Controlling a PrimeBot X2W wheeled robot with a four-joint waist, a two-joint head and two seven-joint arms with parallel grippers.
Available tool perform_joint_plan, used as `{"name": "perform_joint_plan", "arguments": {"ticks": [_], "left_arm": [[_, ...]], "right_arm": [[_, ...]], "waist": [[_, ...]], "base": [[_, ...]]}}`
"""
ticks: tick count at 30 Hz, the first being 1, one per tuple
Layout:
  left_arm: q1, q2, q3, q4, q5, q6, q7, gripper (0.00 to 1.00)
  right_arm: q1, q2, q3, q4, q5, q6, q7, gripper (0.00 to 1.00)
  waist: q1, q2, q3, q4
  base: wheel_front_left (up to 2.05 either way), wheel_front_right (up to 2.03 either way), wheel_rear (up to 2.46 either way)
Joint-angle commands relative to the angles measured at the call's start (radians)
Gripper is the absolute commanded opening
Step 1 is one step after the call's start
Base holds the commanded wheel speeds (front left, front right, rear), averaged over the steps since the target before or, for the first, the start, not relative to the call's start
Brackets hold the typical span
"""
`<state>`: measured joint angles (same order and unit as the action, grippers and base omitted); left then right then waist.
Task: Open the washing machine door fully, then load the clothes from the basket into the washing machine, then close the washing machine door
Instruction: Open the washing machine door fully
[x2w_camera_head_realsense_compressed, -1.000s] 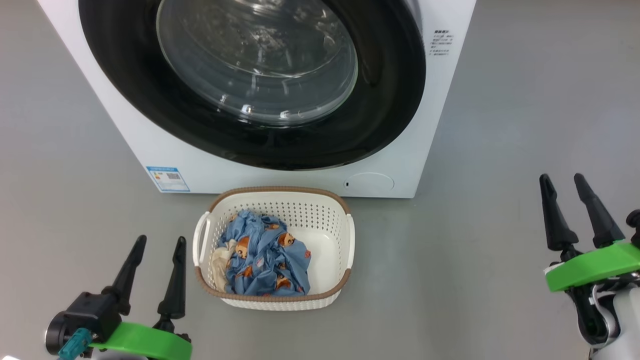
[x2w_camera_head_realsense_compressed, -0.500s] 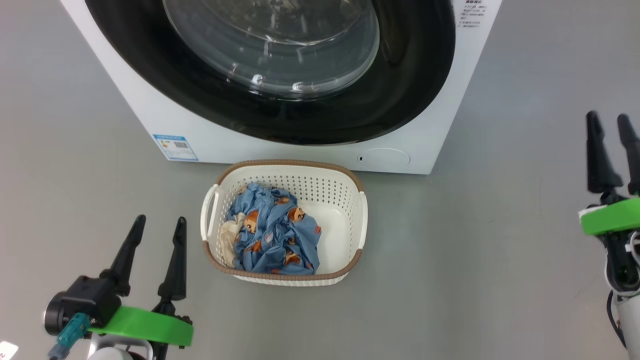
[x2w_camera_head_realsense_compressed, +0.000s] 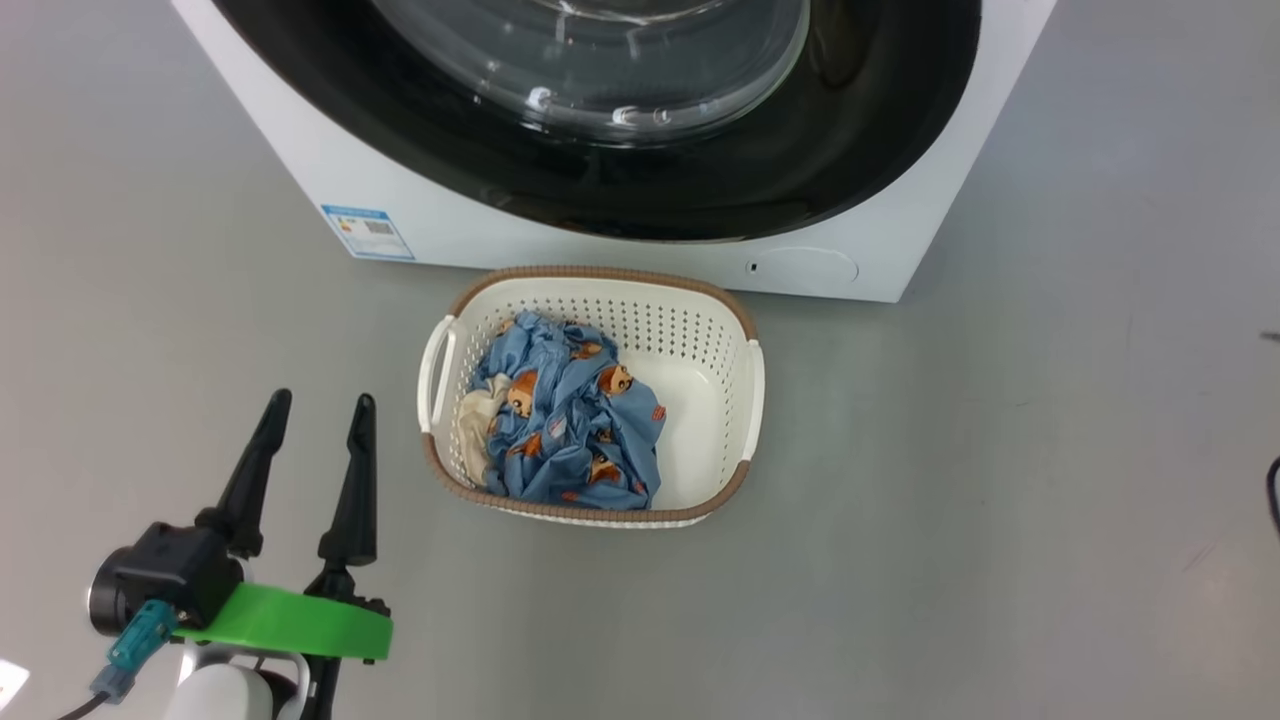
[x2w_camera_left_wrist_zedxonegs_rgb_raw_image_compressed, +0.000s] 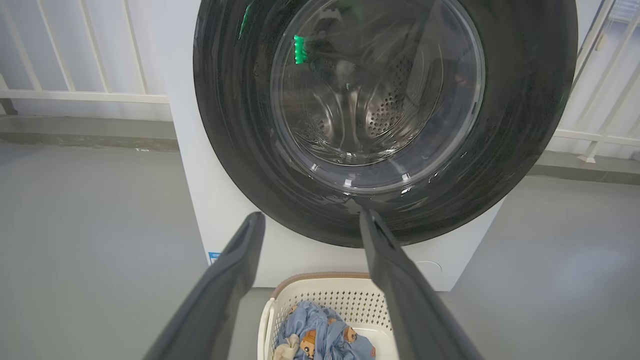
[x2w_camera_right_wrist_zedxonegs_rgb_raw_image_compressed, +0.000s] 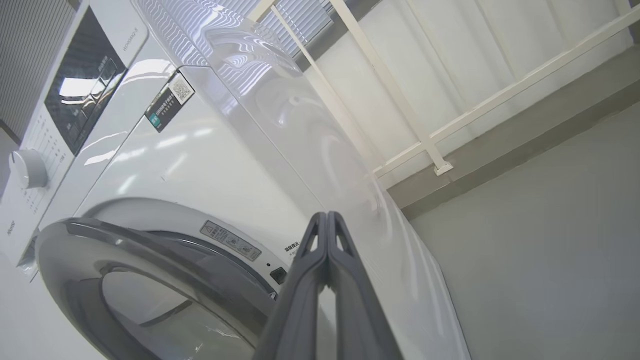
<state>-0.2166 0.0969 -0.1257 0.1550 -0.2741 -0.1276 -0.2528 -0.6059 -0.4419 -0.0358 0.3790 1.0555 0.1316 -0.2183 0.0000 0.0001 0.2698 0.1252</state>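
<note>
The white washing machine (x2w_camera_head_realsense_compressed: 930, 200) stands at the top of the head view, and its glossy black washing machine door (x2w_camera_head_realsense_compressed: 880, 130) stands ajar, swung a little out from the front. Just in front of it on the floor sits the cream basket (x2w_camera_head_realsense_compressed: 650, 320), holding the blue bear-print and cream clothes (x2w_camera_head_realsense_compressed: 570, 430). My left gripper (x2w_camera_head_realsense_compressed: 322, 400) is open and empty, low and left of the basket. In its wrist view the left gripper (x2w_camera_left_wrist_zedxonegs_rgb_raw_image_compressed: 311, 215) points at the door (x2w_camera_left_wrist_zedxonegs_rgb_raw_image_compressed: 525, 125), above the basket (x2w_camera_left_wrist_zedxonegs_rgb_raw_image_compressed: 320, 285). My right gripper (x2w_camera_right_wrist_zedxonegs_rgb_raw_image_compressed: 326, 216) is shut on nothing, close to the door's right rim (x2w_camera_right_wrist_zedxonegs_rgb_raw_image_compressed: 125, 240).
Grey floor (x2w_camera_head_realsense_compressed: 1000, 500) spreads on both sides of the basket. A white railing (x2w_camera_right_wrist_zedxonegs_rgb_raw_image_compressed: 425, 145) runs behind the machine. The control panel's dial (x2w_camera_right_wrist_zedxonegs_rgb_raw_image_compressed: 27, 167) sits above the door. A blue sticker (x2w_camera_head_realsense_compressed: 367, 232) marks the machine's lower left corner.
The head camera has shifted, so the machine and basket sit higher and further right. My right gripper rose out of the head view and went from open to shut. The left gripper stayed open.
</note>
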Motion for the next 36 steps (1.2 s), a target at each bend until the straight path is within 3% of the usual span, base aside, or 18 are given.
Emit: {"name": "perform_joint_plan", "arguments": {"ticks": [1, 10, 17, 36], "left_arm": [[-0.031, 0.019, 0.037, -0.03, 0.012, -0.003, -0.009, 1.0], [-0.042, 0.007, 0.04, -0.042, 0.009, -0.003, -0.009, 1.0], [-0.055, 0.0, 0.035, -0.049, 0.005, -0.003, -0.009, 1.0], [-0.085, -0.026, 0.035, -0.069, -0.002, -0.003, -0.009, 1.0]], "right_arm": [[-0.026, -0.03, 0.029, -0.018, 0.043, -0.001, 0.02, 0.0], [-0.14, -0.095, 0.063, 0.022, 0.303, -0.001, 0.143, 0.0], [-0.217, -0.12, 0.075, 0.076, 0.415, -0.001, 0.249, 0.0], [-0.424, -0.154, 0.158, 0.138, 0.492, -0.001, 0.484, 0.0]], "waist": [[0.0, -0.0001, 0.019, 0.015], [0.0, -0.0001, 0.064, 0.042], [0.0, -0.0001, 0.099, 0.066], [0.0, -0.0001, 0.189, 0.13]], "base": [[0.0, 0.0, 0.0], [0.0, 0.0, 0.0], [0.0, 0.0, 0.0], [0.0, 0.0, 0.0]]}}
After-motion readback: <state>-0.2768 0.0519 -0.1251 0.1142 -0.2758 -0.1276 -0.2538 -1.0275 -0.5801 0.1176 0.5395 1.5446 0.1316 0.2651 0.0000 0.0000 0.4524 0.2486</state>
